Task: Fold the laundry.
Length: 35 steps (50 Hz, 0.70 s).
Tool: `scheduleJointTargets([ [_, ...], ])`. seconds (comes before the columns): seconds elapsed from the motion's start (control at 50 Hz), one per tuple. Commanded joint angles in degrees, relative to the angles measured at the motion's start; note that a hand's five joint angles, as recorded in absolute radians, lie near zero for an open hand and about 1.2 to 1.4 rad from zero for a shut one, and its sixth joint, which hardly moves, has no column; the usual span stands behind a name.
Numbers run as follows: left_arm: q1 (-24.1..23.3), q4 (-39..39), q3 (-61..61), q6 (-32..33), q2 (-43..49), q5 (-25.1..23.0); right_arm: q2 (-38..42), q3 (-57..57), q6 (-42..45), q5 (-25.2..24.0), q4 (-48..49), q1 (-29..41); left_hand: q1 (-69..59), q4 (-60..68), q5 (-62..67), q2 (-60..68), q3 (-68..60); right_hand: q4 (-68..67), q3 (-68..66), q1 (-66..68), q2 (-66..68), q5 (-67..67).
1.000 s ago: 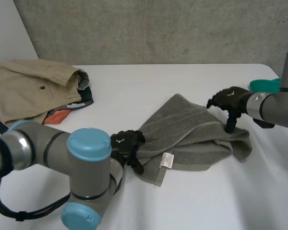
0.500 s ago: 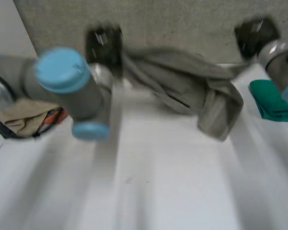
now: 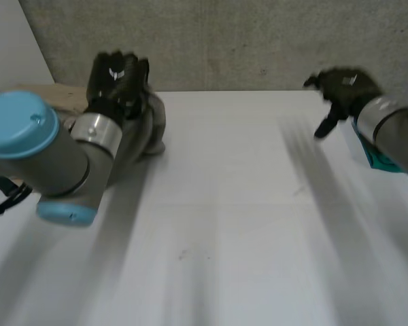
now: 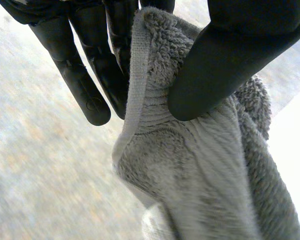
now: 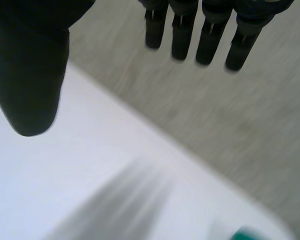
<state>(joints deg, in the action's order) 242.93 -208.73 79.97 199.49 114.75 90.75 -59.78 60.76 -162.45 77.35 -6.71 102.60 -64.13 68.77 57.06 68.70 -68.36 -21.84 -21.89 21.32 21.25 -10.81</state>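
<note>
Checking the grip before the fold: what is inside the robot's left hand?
An edge of the grey towel, hem showing: the left hand pinches it between thumb and fingers. The thumb covers part of the cloth, so how far it reaches behind the thumb cannot be seen.

Grey towel (image 4: 190, 175), bunched, pinched in left robot hand (image 4: 230, 60)

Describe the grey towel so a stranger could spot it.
On the white table, look to the far end on the robot's left, where the left hand is raised. The grey towel hangs bunched from it, pinched between thumb and fingers. It is fluffy grey; the garment beside it is beige.
</note>
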Motion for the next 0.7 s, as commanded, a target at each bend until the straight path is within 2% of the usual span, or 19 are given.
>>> scheduleJointTargets([
  [0.02,0.4,1.0,10.6,4.1,-9.1,-1.6,7.0,-0.2,-0.1,-0.7,-8.6,1.7,-15.9,11.2,12.9,11.3,-11.6,11.8,11.9,-11.3,-11.3,10.8],
  [0.12,0.3,1.2,14.9,9.2,-18.1,-2.9,9.9,-3.4,-4.3,-1.2,-8.8,6.4,-15.9,11.2,12.9,11.3,-11.6,11.8,11.9,-11.3,-11.3,10.8],
  [0.22,-0.2,4.0,16.6,10.5,-25.9,-5.5,14.6,-9.2,-11.6,-5.6,-8.5,15.2,-15.9,11.2,12.9,11.3,-11.6,11.8,11.9,-11.3,-11.3,10.8],
  [0.26,-0.3,5.3,16.6,10.5,-27.5,-5.9,16.3,-11.1,-13.7,-6.1,-8.4,16.8,-15.9,11.2,12.9,11.3,-11.6,11.8,11.9,-11.3,-11.3,10.8],
  [0.4,-2.2,8.9,16.8,10.4,-31.9,-5.9,29.0,-27.9,-27.8,-6.1,-3.6,24.8,-15.9,11.2,12.9,11.3,-11.6,11.8,11.9,-11.3,-11.3,10.8],
  [0.56,-4.7,9.0,17.9,10.5,-35.5,-6.0,38.2,-39.0,-35.2,-5.0,-1.3,27.8,-15.9,11.2,12.9,11.3,-11.6,11.8,11.9,-11.3,-11.3,10.8],
  [0.6,-4.7,9.0,18.1,10.5,-35.6,-6.0,39.6,-39.1,-35.3,-5.8,-2.1,28.7,-15.9,11.2,12.9,11.3,-11.6,-26.7,-26.7,27.3,27.3,-27.8],
  [0.64,-4.6,8.8,18.1,10.5,-35.6,-6.0,39.8,-38.4,-35.0,-5.9,-2.8,28.9,-15.9,11.2,12.9,11.3,-11.6,-58.0,-58.0,58.5,58.6,-59.0],
  [0.7,-4.1,8.6,17.6,10.5,-35.5,-5.9,39.0,-36.3,-33.9,-4.8,-5.3,28.9,-15.9,11.2,12.9,11.3,-11.6,-58.2,-58.1,58.7,58.7,-59.2],
])
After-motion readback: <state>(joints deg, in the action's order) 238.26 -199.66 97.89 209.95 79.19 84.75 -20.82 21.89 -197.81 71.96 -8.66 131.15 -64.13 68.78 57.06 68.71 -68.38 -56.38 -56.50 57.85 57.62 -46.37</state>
